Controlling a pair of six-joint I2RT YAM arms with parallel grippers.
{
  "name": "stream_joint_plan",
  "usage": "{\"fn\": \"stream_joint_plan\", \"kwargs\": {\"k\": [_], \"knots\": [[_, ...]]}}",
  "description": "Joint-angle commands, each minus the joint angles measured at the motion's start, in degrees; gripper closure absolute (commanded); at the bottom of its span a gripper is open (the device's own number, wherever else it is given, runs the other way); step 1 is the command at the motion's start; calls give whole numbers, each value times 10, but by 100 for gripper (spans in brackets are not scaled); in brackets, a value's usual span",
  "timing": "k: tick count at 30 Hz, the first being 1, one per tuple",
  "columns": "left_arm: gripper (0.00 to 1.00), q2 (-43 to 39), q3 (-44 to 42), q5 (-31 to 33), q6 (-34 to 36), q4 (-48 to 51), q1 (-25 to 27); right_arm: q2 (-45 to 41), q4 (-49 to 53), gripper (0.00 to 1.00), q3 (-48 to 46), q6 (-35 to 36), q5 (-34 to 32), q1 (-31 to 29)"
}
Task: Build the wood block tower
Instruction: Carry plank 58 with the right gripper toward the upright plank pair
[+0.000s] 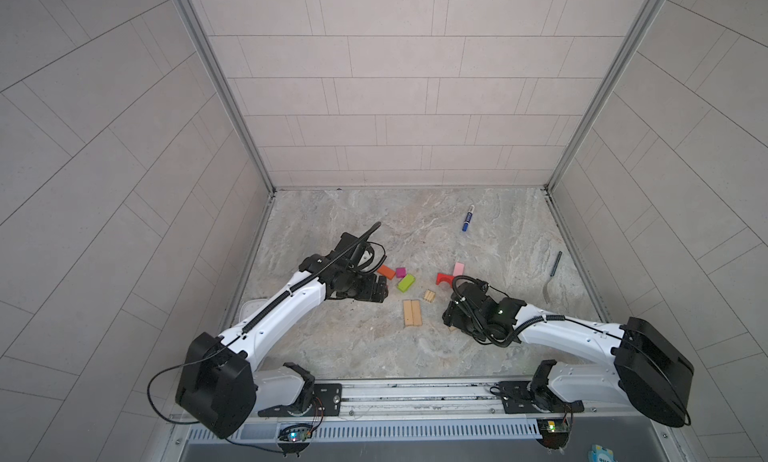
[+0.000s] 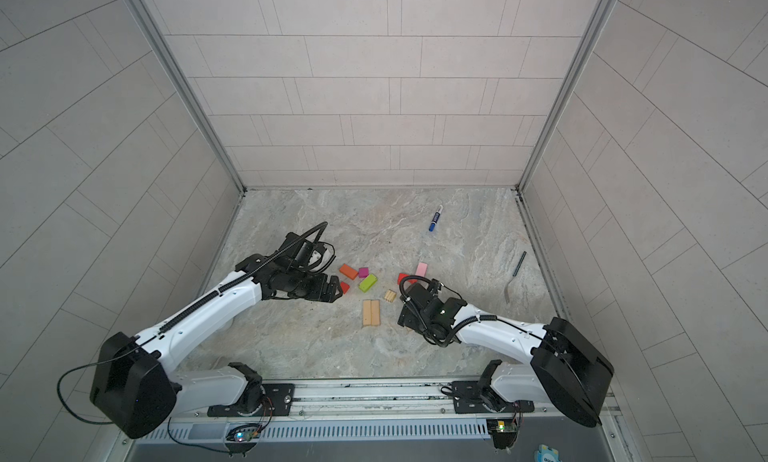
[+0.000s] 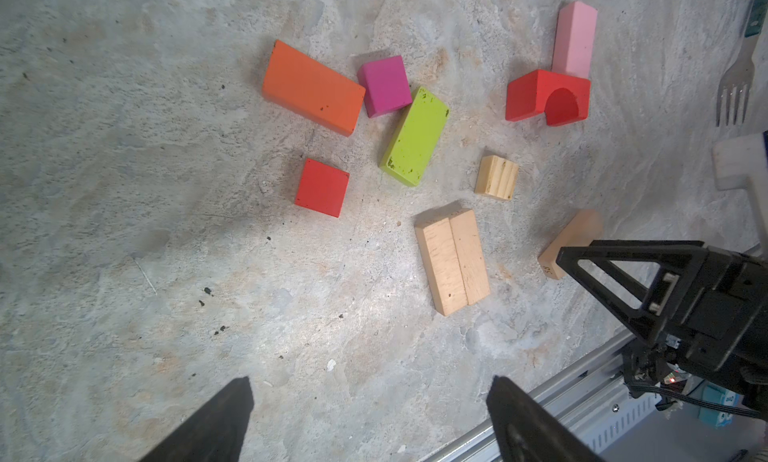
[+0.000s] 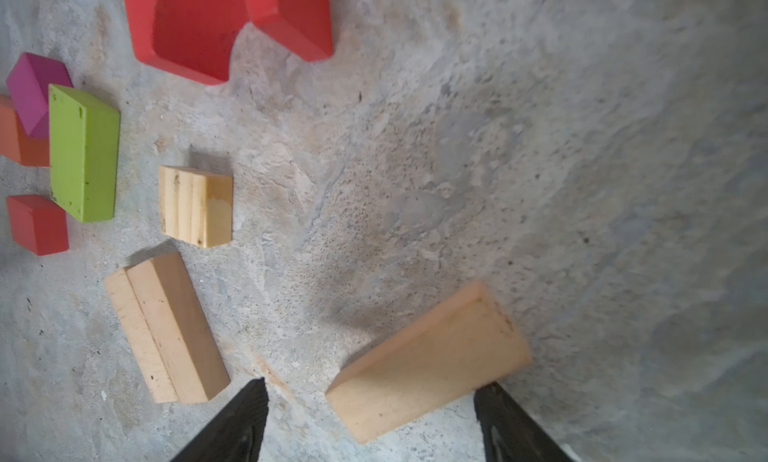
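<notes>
Loose blocks lie mid-table: an orange brick [image 1: 386,272], a magenta cube [image 1: 400,272], a lime-green brick [image 1: 406,282], a red cube [image 3: 322,187], a red arch [image 1: 444,278] touching a pink brick [image 1: 458,268], a small tan block [image 1: 429,296] and two tan planks [image 1: 412,313] lying side by side. A third tan plank [image 4: 428,368] lies askew between the jaws of my right gripper [image 4: 370,397], which stands open around it with a gap on one side. My left gripper [image 3: 370,393] hovers open over bare table, left of the red cube.
A blue marker pen [image 1: 468,218] lies at the back right. A fork with a dark handle [image 1: 552,279] lies near the right wall. Tiled walls close three sides. A metal rail [image 1: 415,391] runs along the front edge.
</notes>
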State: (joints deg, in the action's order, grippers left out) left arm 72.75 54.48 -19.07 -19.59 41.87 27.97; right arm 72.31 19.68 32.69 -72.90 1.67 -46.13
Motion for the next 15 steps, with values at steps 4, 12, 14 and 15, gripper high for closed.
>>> {"fn": "stream_joint_plan", "kwargs": {"k": [4,12,14,15], "knots": [[5,-10,-5,2,6,5,-4,37,4,29,20,2,-23,5],[5,-12,-6,5,6,6,-4,68,65,50,67,59,-60,5],[5,-13,-5,5,7,6,-4,71,78,54,73,74,-71,5],[5,-12,-6,4,7,6,-4,73,84,56,75,81,-75,5]]}}
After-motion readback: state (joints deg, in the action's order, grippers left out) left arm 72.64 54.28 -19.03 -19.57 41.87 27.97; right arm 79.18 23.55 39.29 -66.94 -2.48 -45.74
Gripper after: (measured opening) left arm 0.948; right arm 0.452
